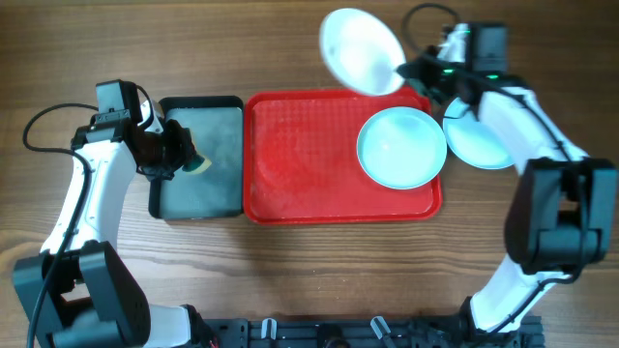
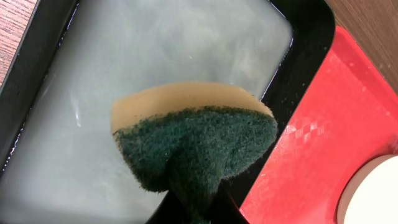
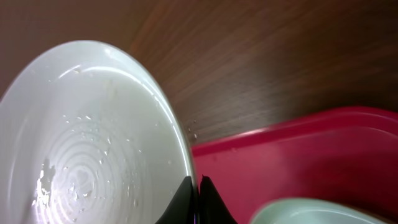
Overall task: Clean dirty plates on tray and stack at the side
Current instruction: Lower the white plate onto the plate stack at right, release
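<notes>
The red tray (image 1: 290,164) lies flat on the wooden tabletop (image 1: 290,48), its long axis running left to right in the overhead view. It is glossy plastic with rounded corners and a low rim, and its floor looks wet.

The right hand (image 1: 411,70) is clamped on the rim of the white plate (image 1: 360,50), one finger on each face. It holds the plate off the tabletop at the tray's far right corner. The plate is tilted steeply, with its hollow face turned up and to the left. In the right wrist view that face (image 3: 87,137) shows moulded concentric rings, droplets and a few specks.

One aqua plate (image 1: 401,147) lies flat, face up, in the tray's right end. The other aqua plate (image 1: 479,143) rests on the tabletop just right of the tray, partly hidden by the right arm.

A black tray (image 1: 198,155) with a grey, wet-looking inside sits against the tray's left side, its long axis running front to back. Over it, the left hand (image 1: 182,155) pinches a sponge (image 2: 193,143). The sponge has a tan foam back and a coarse dark green scouring face, folded where the fingers squeeze it.
</notes>
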